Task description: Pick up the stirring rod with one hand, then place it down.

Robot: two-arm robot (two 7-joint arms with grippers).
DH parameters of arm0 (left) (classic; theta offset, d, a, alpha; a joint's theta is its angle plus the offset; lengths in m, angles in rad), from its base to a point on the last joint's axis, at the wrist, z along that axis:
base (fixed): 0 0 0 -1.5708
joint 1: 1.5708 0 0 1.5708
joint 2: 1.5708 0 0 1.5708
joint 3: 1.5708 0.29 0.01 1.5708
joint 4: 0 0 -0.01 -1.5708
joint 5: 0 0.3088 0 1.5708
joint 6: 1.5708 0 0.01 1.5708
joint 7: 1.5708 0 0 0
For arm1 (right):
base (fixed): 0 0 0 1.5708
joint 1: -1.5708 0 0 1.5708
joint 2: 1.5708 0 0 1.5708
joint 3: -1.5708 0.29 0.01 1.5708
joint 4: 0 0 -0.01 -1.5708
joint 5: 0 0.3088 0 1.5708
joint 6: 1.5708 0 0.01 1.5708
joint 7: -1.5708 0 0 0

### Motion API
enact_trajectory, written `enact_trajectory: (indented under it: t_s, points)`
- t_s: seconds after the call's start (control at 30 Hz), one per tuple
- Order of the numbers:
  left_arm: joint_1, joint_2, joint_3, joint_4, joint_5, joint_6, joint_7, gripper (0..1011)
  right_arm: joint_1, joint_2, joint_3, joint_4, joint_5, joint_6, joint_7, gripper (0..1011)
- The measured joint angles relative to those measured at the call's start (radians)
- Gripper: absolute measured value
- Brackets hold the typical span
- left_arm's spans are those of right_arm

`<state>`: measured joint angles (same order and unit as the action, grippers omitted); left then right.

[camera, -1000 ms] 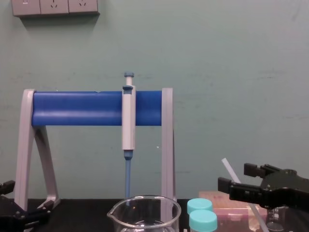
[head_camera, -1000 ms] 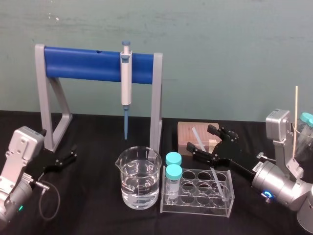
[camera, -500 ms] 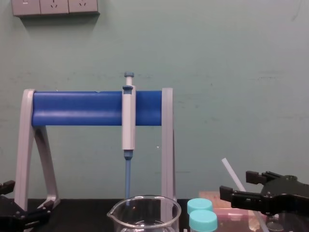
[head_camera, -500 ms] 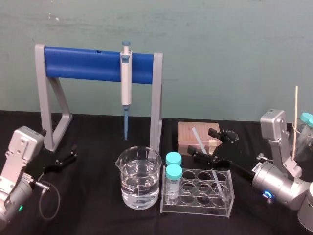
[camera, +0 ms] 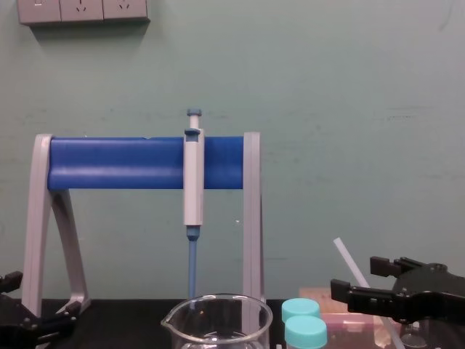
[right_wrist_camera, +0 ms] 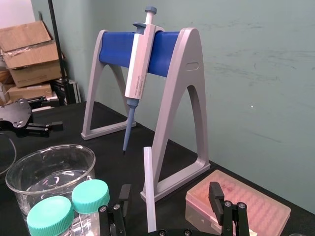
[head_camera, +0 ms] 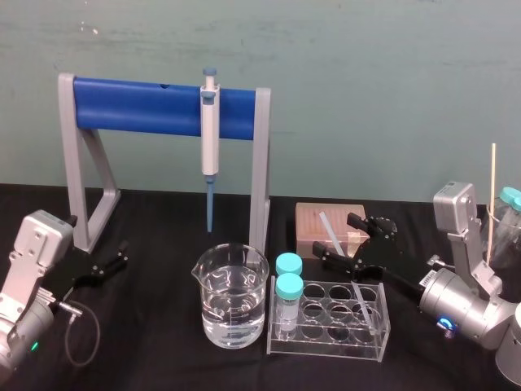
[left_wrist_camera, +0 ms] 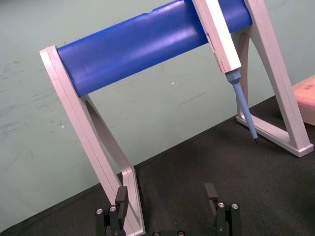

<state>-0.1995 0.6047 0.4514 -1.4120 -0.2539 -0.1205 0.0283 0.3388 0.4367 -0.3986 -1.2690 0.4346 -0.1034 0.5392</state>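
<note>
Jaws of the right gripper (head_camera: pixel 339 239) are spread wide, with the stirring rod (head_camera: pixel 331 235) standing in the gap between them. From the right wrist camera I see the rod (right_wrist_camera: pixel 149 191) closer to one finger than the other, and it looks clear of both, so nothing is clamped. That gripper hangs low over the right half of the table (head_camera: pixel 163 358), just beyond the clear rack (head_camera: pixel 326 346) and in front of the pink tip box (head_camera: pixel 313 221).

The rod's lower end sits in a well at the right end of the rack. It leans up towards the left and far side, so its top crosses the tip box. In the chest view the rod (camera: pixel 347 260) rises at a slant above the black fingers (camera: pixel 363 297).

Two teal-capped vials (head_camera: pixel 288 287) stand in the rack's left wells. The glass beaker (head_camera: pixel 232 297), part full of clear liquid, is just left of them. Behind it the pipette (head_camera: pixel 210 142) hangs from the blue bar of the grey stand (head_camera: pixel 138 106).

My left gripper (head_camera: pixel 122 255) is parked low at the left of the table near the stand's left leg. Its jaws are wide apart and hold nothing.
</note>
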Motion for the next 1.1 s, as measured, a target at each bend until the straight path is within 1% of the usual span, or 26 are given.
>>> enact_trajectory:
  t_s: [0.13,0.37,0.4,0.5,0.53,0.57,0.7,0.73,0.8,0.87,0.9,1.0,1.03,1.1]
  points:
    - [0.0,0.0,0.0,0.0,0.0,0.0,0.0,1000,0.0,0.0,0.0,0.0,0.001,-0.001,0.0,1003]
    - [0.0,0.0,0.0,0.0,0.0,0.0,0.0,1000,-0.001,0.001,-0.001,-0.001,0.002,-0.002,0.0,863]
    - [0.0,0.0,0.0,0.0,0.0,0.0,0.0,1000,-0.001,0.001,-0.001,-0.001,0.002,-0.002,0.0,820]
    - [0.0,0.0,0.0,0.0,0.0,0.0,0.0,1000,-0.001,0.001,-0.001,-0.001,0.003,-0.002,0.0,749]
    - [0.0,0.0,0.0,0.0,0.0,0.0,0.0,1000,-0.001,0.001,-0.001,-0.001,0.003,-0.002,0.0,693]
    - [0.0,0.0,0.0,0.0,0.0,0.0,0.0,1000,-0.001,0.001,-0.001,-0.001,0.003,-0.002,0.0,693]
    - [0.0,0.0,0.0,0.0,0.0,0.0,0.0,1000,-0.001,0.001,-0.001,-0.001,0.003,-0.002,0.0,552]
    - [0.0,0.0,0.0,0.0,0.0,0.0,0.0,1000,-0.001,0.001,-0.001,-0.001,0.003,-0.002,0.0,537]
    - [0.0,0.0,0.0,0.0,0.0,0.0,0.0,1000,-0.001,0.001,-0.001,-0.001,0.003,-0.002,0.0,448]
    - [0.0,0.0,0.0,0.0,0.0,0.0,0.0,1000,-0.001,0.001,-0.001,-0.001,0.003,-0.002,0.0,408]
    - [0.0,0.0,0.0,0.0,0.0,0.0,0.0,1000,-0.001,0.001,-0.001,-0.001,0.003,-0.002,0.0,347]
    - [0.0,0.0,0.0,0.0,0.0,0.0,0.0,1000,-0.001,0.001,-0.001,-0.001,0.003,-0.002,0.0,286]
    - [0.0,0.0,0.0,0.0,0.0,0.0,0.0,1000,-0.001,0.001,-0.001,-0.001,0.003,-0.002,0.0,226]
    - [0.0,0.0,0.0,0.0,0.0,0.0,0.0,1000,-0.001,0.001,-0.001,-0.001,0.003,-0.002,0.0,171]
